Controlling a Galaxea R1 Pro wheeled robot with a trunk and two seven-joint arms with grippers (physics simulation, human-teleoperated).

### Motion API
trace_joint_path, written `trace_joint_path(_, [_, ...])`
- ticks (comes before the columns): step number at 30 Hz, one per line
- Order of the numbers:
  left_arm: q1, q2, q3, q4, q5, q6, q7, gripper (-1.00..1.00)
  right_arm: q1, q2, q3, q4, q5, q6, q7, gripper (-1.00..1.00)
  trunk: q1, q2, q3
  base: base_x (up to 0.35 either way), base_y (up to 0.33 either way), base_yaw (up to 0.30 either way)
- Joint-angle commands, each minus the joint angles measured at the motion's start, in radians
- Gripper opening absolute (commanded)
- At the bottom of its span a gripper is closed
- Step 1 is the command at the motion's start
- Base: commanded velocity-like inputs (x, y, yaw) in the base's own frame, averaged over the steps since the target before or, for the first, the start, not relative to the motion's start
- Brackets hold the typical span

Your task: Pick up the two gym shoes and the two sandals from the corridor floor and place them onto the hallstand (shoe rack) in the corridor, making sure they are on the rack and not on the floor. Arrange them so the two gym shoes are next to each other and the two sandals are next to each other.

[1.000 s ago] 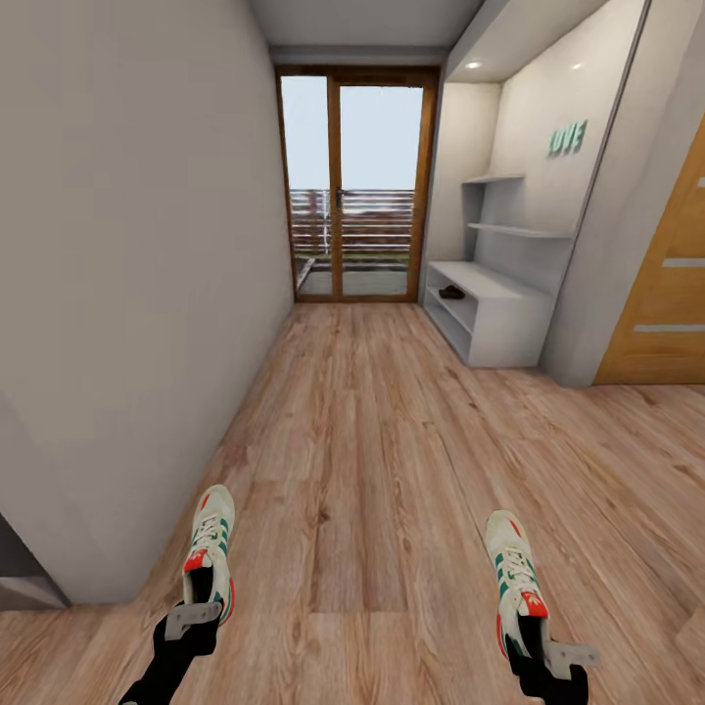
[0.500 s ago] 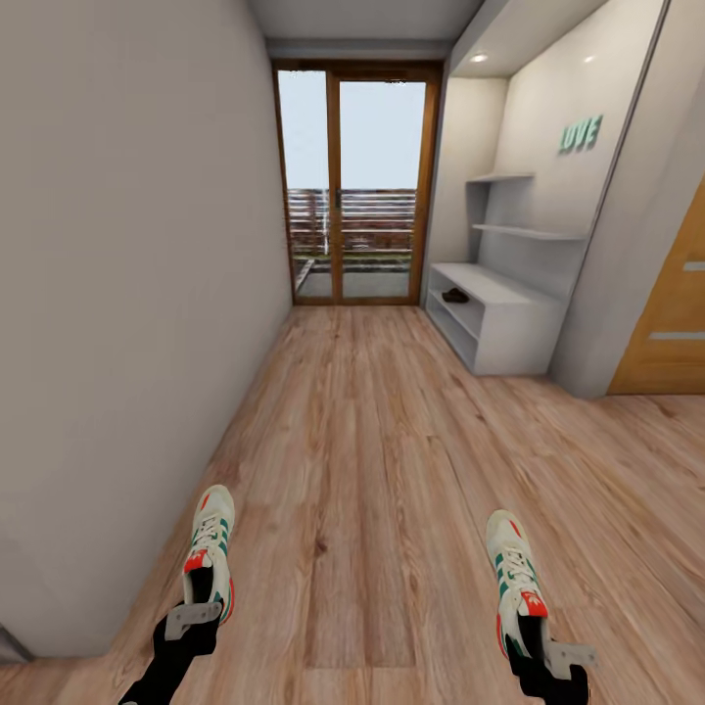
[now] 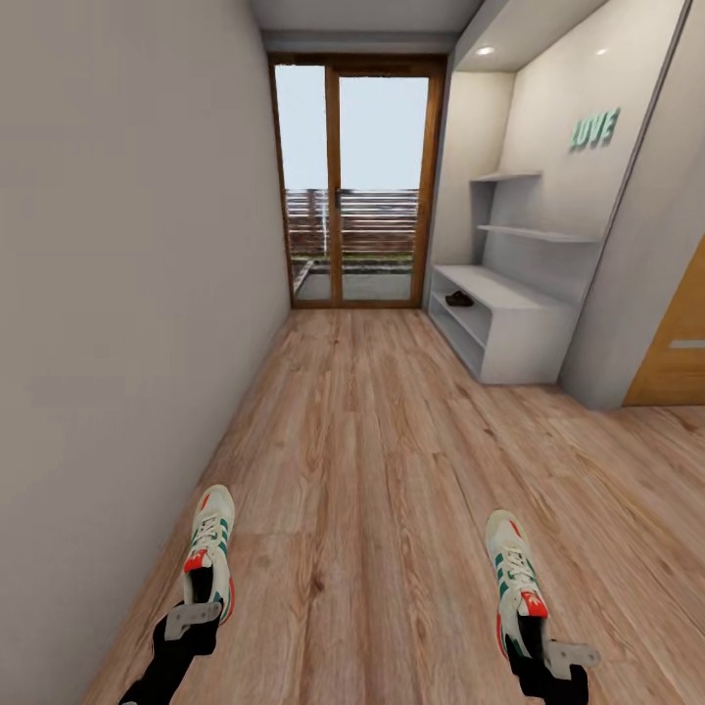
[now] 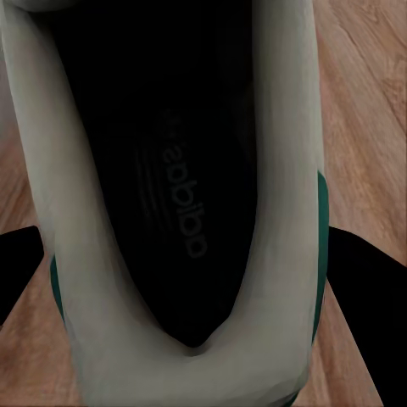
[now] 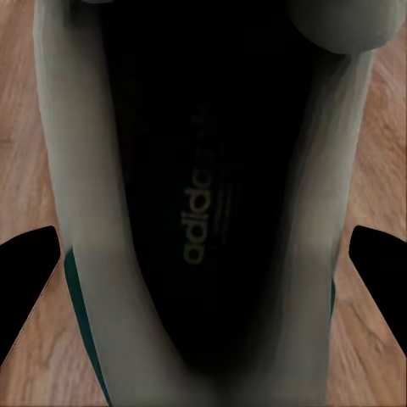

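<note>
While held, gym shoes (image 3: 210, 548) aloft.

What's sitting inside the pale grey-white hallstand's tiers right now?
In the pale grey-white hallstand, one small dark item, probably a brown sandal, lies in the upper tier. The lower tier's visible part looks bare; its depth is hidden.

Bright, even daylight comes through the far glass door (image 3: 352, 186), and two ceiling spots (image 3: 480, 51) glow over the right alcove. Shadows are faint. The wide lens bends the walls at the edges. Both wrist views are dim and soft.
</note>
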Motion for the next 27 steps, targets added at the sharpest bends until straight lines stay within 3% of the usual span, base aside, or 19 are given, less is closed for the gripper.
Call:
trace_joint_path(1, [-0.001, 0.0, 0.006, 0.001, 0.003, -0.002, -0.01, -1.0, -0.001, 0.0, -0.002, 0.001, -0.01, -0.003, 0.008, -1.0, 0.0, 0.0, -0.001, 0.339, 0.0, 0.0])
trace_joint_path(27, [-0.001, 0.0, 0.006, 0.001, 0.003, -0.002, -0.01, -1.0, -0.001, 0.0, -0.002, 0.001, -0.01, -0.003, 0.008, -1.0, 0.0, 0.0, -0.001, 0.339, 0.0, 0.0])
